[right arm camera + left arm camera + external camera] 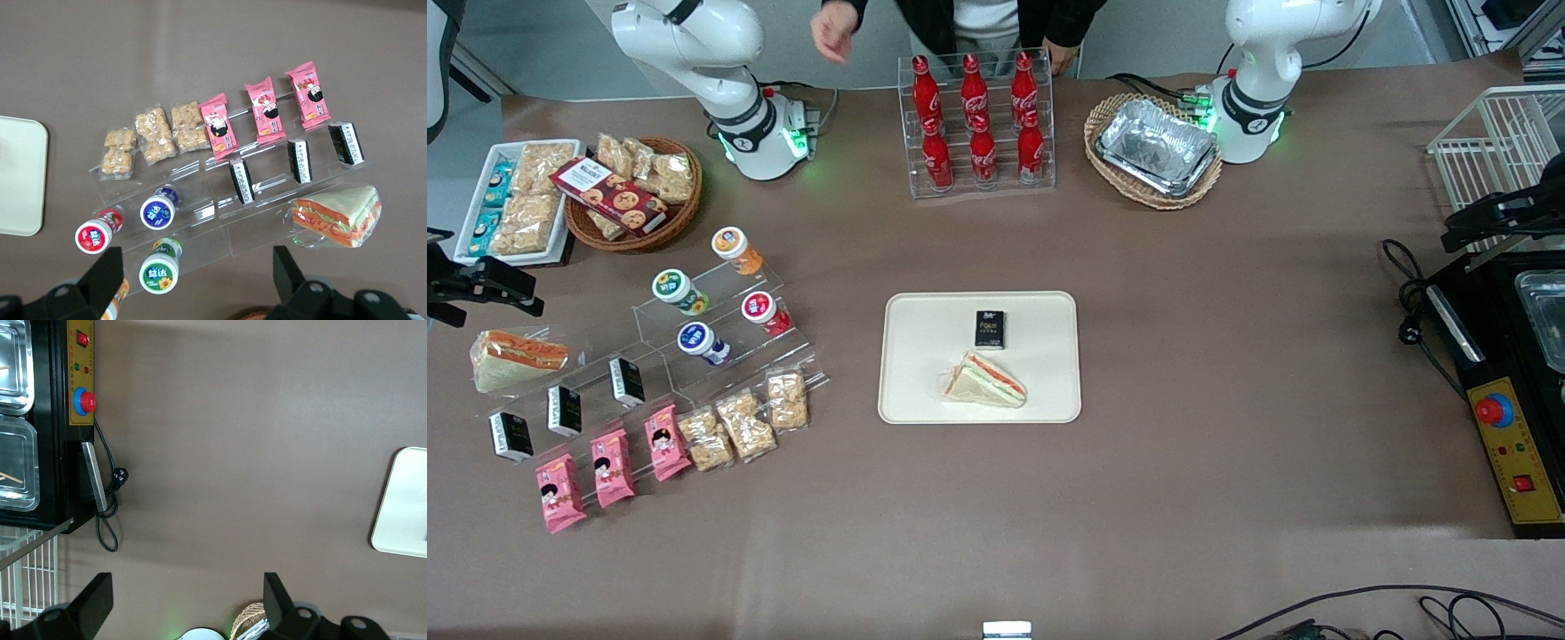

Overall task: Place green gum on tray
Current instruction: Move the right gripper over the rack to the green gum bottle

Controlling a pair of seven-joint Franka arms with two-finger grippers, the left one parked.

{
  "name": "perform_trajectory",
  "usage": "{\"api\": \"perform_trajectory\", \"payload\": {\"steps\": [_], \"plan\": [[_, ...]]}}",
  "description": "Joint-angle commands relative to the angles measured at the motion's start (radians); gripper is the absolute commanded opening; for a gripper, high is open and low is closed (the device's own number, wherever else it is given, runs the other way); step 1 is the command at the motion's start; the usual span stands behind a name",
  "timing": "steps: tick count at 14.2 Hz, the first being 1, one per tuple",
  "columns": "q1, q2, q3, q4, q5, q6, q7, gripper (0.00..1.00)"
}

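The green gum (674,289) lies tilted on a clear stepped stand (694,351) toward the working arm's end of the table, its white-rimmed green lid facing up. It also shows in the right wrist view (160,273). The cream-white tray (925,391) lies mid-table and holds a wrapped sandwich (987,380) and a small black pack (989,329). The tray's edge shows in the right wrist view (20,173). My right gripper (489,284) hangs high over the table's end, open and empty. In the wrist view the gum shows far below the gripper, on the stand.
On the stand beside the gum are an orange bottle (736,250), a red-lidded bottle (763,311), a blue-lidded bottle (701,342), black packs (626,381), pink packets (612,466), cereal bars (738,425) and a sandwich (516,358). A cola rack (976,124) and a foil tray (1158,147) stand farther back.
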Motion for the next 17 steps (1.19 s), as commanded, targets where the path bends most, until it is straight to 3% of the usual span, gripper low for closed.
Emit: {"api": "perform_trajectory", "payload": {"steps": [1,7,9,12,17], "plan": [[0.007,-0.009,-0.002,0.007,0.006,0.000,-0.003,1.00],[0.014,-0.003,-0.001,0.004,0.021,-0.018,-0.002,1.00],[0.022,-0.050,0.003,-0.024,0.021,-0.096,0.021,1.00],[0.073,-0.264,0.003,-0.235,0.021,-0.091,0.154,1.00],[0.086,-0.561,0.018,-0.548,0.017,-0.014,0.171,1.00]]}}
